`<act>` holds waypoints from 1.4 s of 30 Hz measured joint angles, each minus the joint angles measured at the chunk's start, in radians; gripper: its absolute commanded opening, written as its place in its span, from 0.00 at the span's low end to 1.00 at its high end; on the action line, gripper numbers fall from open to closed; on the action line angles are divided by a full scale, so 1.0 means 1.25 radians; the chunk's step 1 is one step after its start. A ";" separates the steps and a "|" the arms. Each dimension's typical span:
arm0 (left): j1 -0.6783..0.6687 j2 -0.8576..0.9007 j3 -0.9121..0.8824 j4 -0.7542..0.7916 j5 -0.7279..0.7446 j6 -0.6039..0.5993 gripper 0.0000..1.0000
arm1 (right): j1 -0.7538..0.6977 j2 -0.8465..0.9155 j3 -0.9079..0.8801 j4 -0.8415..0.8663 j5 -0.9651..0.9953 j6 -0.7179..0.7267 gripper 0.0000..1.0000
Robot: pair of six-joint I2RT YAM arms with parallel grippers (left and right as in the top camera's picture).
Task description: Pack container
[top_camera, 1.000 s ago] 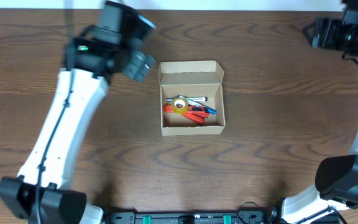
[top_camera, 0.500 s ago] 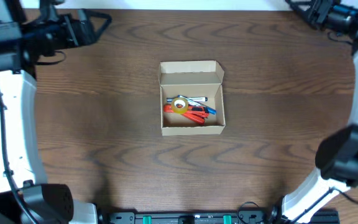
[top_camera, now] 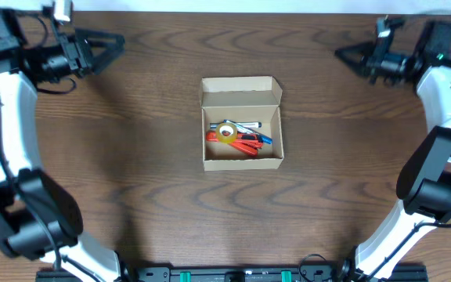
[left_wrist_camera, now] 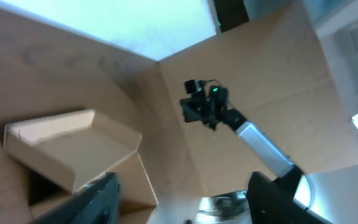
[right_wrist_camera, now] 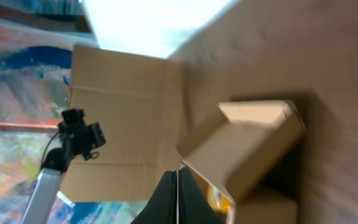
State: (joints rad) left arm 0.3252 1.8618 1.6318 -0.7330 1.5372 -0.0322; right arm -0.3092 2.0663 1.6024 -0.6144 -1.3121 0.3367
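Note:
The container (top_camera: 241, 160), a tan cardboard box, sits mid-table with its lid flap (top_camera: 239, 92) standing open at the back. Inside lie a yellow tape roll (top_camera: 226, 131), red tools (top_camera: 246, 144) and a white pen (top_camera: 249, 125). My left gripper (top_camera: 106, 47) hovers at the back left, pointing toward the box, open and empty. In the left wrist view the gripper (left_wrist_camera: 182, 202) frames the container (left_wrist_camera: 73, 149) from afar. At the back right my right gripper (top_camera: 343, 55) points left, shut on nothing. The right wrist view has the gripper (right_wrist_camera: 178, 193) closed before the container (right_wrist_camera: 247, 149).
Both arms rise from bases near the front corners, the left one (top_camera: 30, 219) and the right one (top_camera: 437, 204). A cardboard panel (right_wrist_camera: 123, 112) stands beyond each side of the table. Each wrist view shows the opposite arm, the right arm (left_wrist_camera: 210, 106) and the left arm (right_wrist_camera: 76, 134).
The left arm has swung away from beside the box to the back left corner. The right arm has come down at the back right, and its jaws have shut.

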 measured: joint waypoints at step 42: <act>-0.107 0.285 -0.176 0.197 0.026 -0.019 0.06 | 0.098 0.056 -0.205 0.213 -0.025 0.017 0.01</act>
State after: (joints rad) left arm 0.1913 2.2181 1.4120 -0.4866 1.5692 -0.0563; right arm -0.1864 2.1368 1.3460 -0.3485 -1.3430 0.3580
